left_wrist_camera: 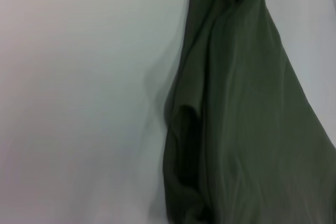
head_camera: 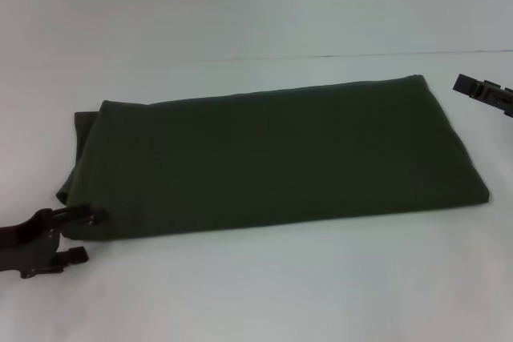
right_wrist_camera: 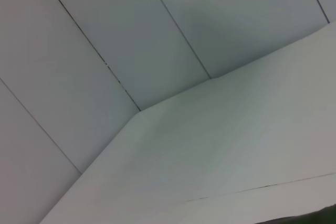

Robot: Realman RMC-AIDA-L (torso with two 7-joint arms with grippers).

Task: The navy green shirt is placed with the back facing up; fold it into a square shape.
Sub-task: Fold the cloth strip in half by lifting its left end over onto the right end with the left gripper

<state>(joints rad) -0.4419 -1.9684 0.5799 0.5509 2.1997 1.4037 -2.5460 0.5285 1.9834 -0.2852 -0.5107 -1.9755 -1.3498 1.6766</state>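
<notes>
The dark olive-green soft knit shirt (head_camera: pixel 272 158) lies across the middle of the head view as a long, flat, folded band with its plain side up, running from the left of the frame to the right, its right end squared off and its left end softer, with a loose flap of cloth sticking out at the far left. It rests on the plain white desk (head_camera: pixel 264 294), which fills the frame around it. My left end effector (head_camera: pixel 80 234), a black clamp, sits in the lower left of the head view right at the shirt's near left corner, touching the cloth edge; it is open and not pinching the fabric. In my left wrist view the rumpled folds of that end fill the right half. My right end effector (head_camera: pixel 481 91) hangs at the right edge, just beyond the shirt's far right corner, apart from the cloth; I cannot tell how it stands.
</notes>
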